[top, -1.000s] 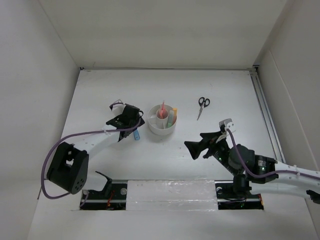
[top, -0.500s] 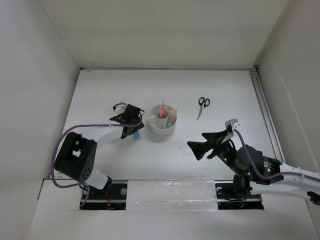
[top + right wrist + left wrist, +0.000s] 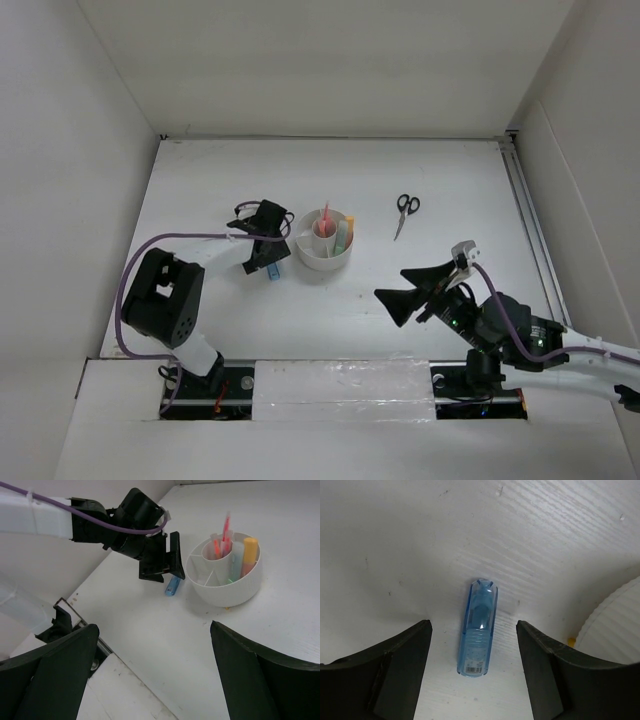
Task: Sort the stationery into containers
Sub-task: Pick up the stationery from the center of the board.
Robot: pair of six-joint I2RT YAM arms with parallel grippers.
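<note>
Marker, short and blue, lies flat on the table, right between my wide-open left jaws. It looks light, hard and slippery, so I would pinch its middle.

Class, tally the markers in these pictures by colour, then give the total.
Blue marker: 1
Green marker: 1
Orange-yellow marker: 1
Pink markers: 2
Total: 5
</note>
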